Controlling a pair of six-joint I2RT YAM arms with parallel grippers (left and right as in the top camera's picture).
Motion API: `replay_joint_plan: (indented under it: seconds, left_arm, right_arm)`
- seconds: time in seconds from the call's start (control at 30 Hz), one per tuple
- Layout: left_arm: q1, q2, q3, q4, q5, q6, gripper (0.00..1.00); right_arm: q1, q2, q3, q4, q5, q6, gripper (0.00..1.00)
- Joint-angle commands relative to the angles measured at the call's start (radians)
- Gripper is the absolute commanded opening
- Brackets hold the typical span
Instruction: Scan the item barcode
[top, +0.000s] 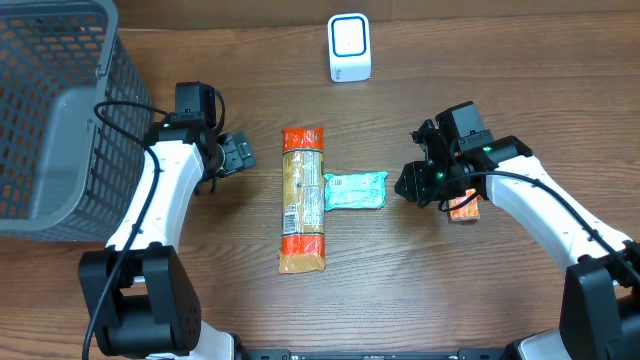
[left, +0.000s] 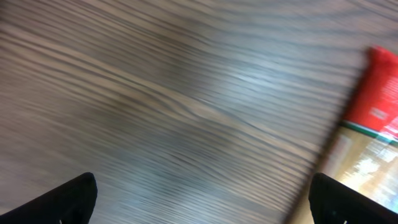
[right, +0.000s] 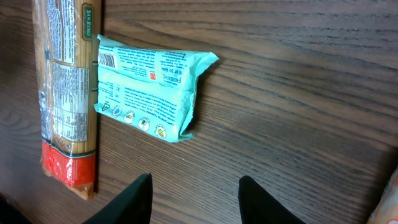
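I take the spaghetti packet as my reference; it lies flat mid-table with its red ends pointing toward and away from me. The grey mesh basket stands well to its left, at the far corner.

The teal wipes-type packet lies touching the spaghetti's right side, printed face up. From the right wrist view I can make out a barcode at the end nearest the spaghetti. The white scanner stands beyond the spaghetti's far end, a little to the right, well apart from both packets. A small orange item sits further right, mostly hidden under my right arm.

My left gripper hovers just left of the spaghetti, spread wide and empty. My right gripper sits just right of the teal packet, fingers apart with bare wood between them, holding nothing.

As I judge it, the scan is not yet under way here. No item is lifted or near the scanner, so picking one up, carrying it over and presenting its barcode all remain.
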Motion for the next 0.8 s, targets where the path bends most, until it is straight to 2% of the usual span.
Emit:
replay_joint_plan:
  seconds: [0.0,0.03,0.07,0.1,0.23,0.33,0.43,0.57,0.77]
  left_arm:
    - [-0.002,-0.02,0.011,-0.003,0.259,0.014,0.94]
    - [-0.005,-0.02,0.011,-0.003,0.343,0.014,0.66]
    - [-0.008,-0.02,0.011,-0.003,0.381,0.014,0.26]
    - [-0.018,-0.019,0.011,-0.003,0.42,0.014,0.04]
    - [-0.082,-0.019,0.011,-0.003,0.436,0.014,0.04]
    - [-0.155,-0.012,0.009,0.002,0.435,0.014,0.04]
    - [-0.228,0.002,0.005,0.017,0.411,0.014,0.04]
    - [-0.324,0.043,0.005,0.019,0.304,-0.029,0.04]
    - [-0.416,0.127,0.005,0.096,0.297,-0.04,0.04]
  right_arm:
    - [0.001,-0.004,-0.004,0.006,-0.005,0.003,0.46]
    - [0.001,-0.004,-0.004,0.007,-0.005,0.003,0.46]
    - [0.001,-0.004,-0.004,0.007,-0.005,0.003,0.46]
    - [0.001,-0.005,-0.004,0.008,-0.005,0.004,0.47]
    - [0.001,-0.004,-0.004,0.006,-0.005,0.004,0.5]
    - [0.001,-0.002,-0.004,0.005,-0.005,0.031,0.58]
    - [0.001,0.0,-0.004,0.006,-0.005,0.063,0.6]
    - [0.001,0.004,-0.004,0.004,-0.005,0.083,0.61]
    - [0.001,0.047,-0.004,-0.004,-0.006,0.087,0.61]
